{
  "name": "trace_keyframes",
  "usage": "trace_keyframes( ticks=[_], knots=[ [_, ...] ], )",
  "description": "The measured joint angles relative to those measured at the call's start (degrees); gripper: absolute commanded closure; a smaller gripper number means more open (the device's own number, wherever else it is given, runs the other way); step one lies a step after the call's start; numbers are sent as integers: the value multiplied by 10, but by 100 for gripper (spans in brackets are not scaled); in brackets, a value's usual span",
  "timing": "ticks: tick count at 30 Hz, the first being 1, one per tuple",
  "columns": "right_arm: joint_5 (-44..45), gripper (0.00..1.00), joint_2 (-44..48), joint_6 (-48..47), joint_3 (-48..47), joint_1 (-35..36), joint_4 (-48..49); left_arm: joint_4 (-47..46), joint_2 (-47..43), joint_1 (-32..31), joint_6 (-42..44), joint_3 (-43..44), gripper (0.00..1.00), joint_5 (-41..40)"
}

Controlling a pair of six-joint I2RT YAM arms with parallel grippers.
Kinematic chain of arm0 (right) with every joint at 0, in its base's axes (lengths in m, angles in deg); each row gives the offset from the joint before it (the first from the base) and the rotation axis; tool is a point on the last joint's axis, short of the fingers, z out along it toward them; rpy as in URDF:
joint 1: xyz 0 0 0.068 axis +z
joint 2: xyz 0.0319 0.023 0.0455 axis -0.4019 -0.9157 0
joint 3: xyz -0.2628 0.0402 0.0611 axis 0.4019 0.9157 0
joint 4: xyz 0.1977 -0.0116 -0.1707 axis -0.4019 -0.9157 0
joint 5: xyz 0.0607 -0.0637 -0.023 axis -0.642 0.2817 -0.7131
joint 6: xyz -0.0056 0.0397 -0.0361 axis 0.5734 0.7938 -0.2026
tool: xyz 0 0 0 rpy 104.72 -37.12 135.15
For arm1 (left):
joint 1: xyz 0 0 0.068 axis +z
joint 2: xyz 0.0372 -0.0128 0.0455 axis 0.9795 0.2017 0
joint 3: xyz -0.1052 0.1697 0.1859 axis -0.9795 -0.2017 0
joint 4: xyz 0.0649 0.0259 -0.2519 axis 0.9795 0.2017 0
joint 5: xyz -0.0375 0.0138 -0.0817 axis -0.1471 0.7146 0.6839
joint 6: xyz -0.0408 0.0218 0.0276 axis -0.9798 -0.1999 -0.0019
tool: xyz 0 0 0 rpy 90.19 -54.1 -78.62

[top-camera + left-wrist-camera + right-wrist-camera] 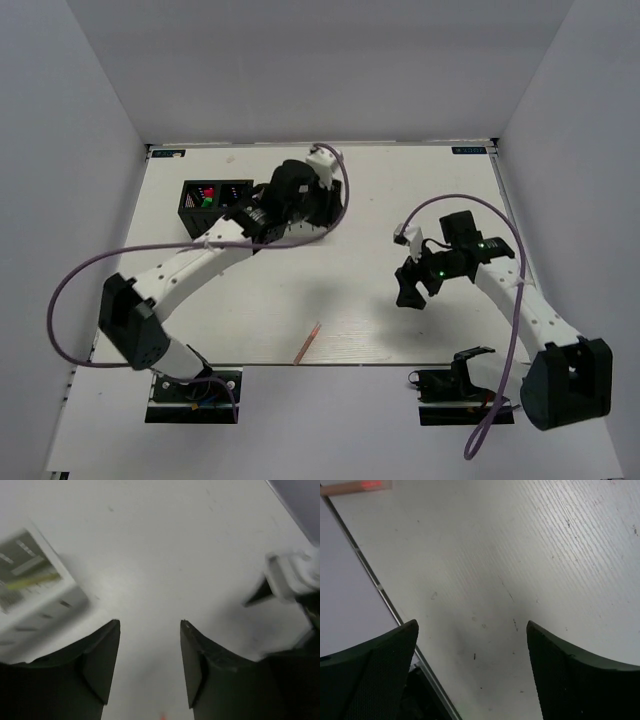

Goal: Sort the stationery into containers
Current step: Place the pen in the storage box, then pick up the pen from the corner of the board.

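Two black perforated cubes [203, 205] stand at the back left of the table; the left one holds pink and green capped items. The white cubes are mostly hidden under my left arm. My left gripper [325, 208] hovers just right of the row, open and empty [150, 622]. A white cube [37, 597] with a yellow stick inside shows blurred at the left of the left wrist view. A thin orange stick lies near the table's front edge. My right gripper [410, 285] is open and empty [472, 623] above bare table. The stick [355, 487] shows at the top left of the right wrist view.
The table's front edge [380, 587] runs under the right gripper's left finger. White walls enclose the table on three sides. My right arm's white link [292, 575] shows at the right of the left wrist view. Purple cables loop over both arms.
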Motion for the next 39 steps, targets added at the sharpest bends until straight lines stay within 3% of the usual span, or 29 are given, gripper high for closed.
trace_keyframes(
  ticks=[2, 3, 4, 5, 6, 8, 9, 10, 12, 13, 14, 25, 33, 39],
  knots=[
    [-11, 9, -35, 18, -27, 0, -6, 87, -34, -44, -4, 9, 26, 17],
    [-14, 46, -50, 29, -38, 0, -4, 118, -51, -62, -8, 0, 23, 20],
    [-14, 91, -63, 35, -47, 0, -3, 151, -68, -80, -12, -20, 23, 17],
    [-12, 100, -77, 48, -57, 0, -2, 178, -83, -97, -19, -49, 23, 14],
    [-8, 100, -92, 63, -66, 1, -1, 196, -97, -117, -26, -87, 30, 8],
    [8, 100, -119, 93, -83, 0, 1, 229, -109, -147, -49, -166, 43, -1],
    [19, 80, -131, 107, -91, 0, 3, 243, -108, -160, -61, -200, 49, -6],
    [29, 10, -141, 121, -96, 0, 8, 253, -106, -172, -71, -231, 52, -12],
    [51, 10, -151, 148, -99, 0, 19, 268, -104, -194, -88, -277, 52, -28],
    [63, 10, -153, 158, -99, 0, 27, 270, -104, -207, -97, -290, 44, -37],
    [68, 10, -153, 163, -99, 0, 32, 269, -104, -215, -102, -296, 42, -43],
    [101, 10, -153, 199, -96, -1, 58, 165, -91, -259, -145, -326, 41, -96],
    [106, 10, -153, 205, -93, -1, 69, 103, -34, -259, -154, -329, 46, -100],
    [110, 10, -149, 206, -84, -2, 71, 85, 0, -259, -160, -320, 58, -106]
  ],
)
